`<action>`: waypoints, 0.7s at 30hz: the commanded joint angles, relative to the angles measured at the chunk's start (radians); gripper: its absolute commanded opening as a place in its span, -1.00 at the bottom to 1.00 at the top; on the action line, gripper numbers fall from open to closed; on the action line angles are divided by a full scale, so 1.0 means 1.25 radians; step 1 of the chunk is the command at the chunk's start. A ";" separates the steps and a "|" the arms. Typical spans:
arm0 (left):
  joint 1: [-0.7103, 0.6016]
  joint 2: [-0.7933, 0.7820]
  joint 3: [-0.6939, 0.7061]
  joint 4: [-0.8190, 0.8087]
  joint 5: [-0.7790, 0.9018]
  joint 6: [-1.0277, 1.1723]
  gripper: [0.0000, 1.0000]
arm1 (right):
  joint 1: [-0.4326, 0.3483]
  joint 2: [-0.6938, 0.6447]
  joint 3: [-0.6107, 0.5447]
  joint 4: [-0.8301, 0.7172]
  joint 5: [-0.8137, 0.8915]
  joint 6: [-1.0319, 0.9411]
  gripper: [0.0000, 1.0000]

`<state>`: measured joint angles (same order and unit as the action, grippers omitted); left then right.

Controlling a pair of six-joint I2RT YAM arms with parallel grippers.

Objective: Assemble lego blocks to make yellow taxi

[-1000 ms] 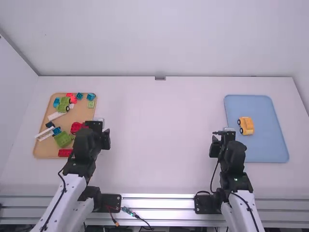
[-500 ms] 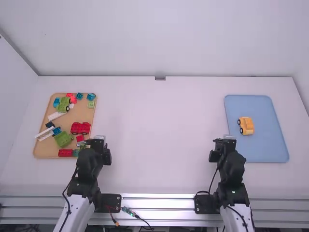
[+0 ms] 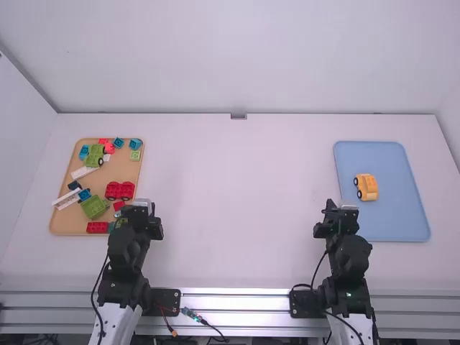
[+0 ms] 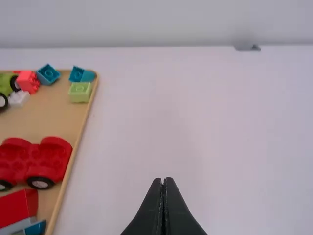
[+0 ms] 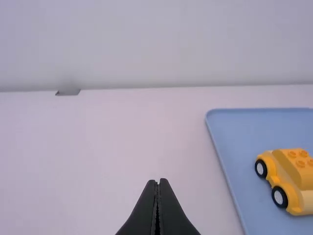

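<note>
Black left end effector (image 3: 141,206) has drawn back and right end effector (image 3: 341,208) has risen, both narrow; yellow plastic car (image 3: 367,187) sits on blue tray (image 3: 395,219).

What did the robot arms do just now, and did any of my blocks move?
The left arm pulled back a little toward its base, and the right arm rose a little. The left gripper no longer hides part of the red wheeled base. No block was visibly picked up or let go. The yellow car stayed on the blue tray, and the blocks in view stayed put.
</note>
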<state>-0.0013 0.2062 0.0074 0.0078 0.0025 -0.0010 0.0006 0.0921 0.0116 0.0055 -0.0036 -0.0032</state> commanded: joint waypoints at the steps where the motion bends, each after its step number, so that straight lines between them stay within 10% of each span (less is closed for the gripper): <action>1: 0.001 -0.028 -0.006 -0.006 -0.002 0.001 -1.00 | 0.000 -0.024 -0.009 -0.004 0.003 0.003 -1.00; 21: 0.001 -0.165 -0.006 -0.006 -0.002 0.001 -1.00 | 0.000 -0.074 -0.009 -0.004 0.003 0.003 -1.00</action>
<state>-0.0010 0.0082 0.0074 0.0078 0.0025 -0.0010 0.0006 0.0090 0.0116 0.0055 -0.0021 -0.0048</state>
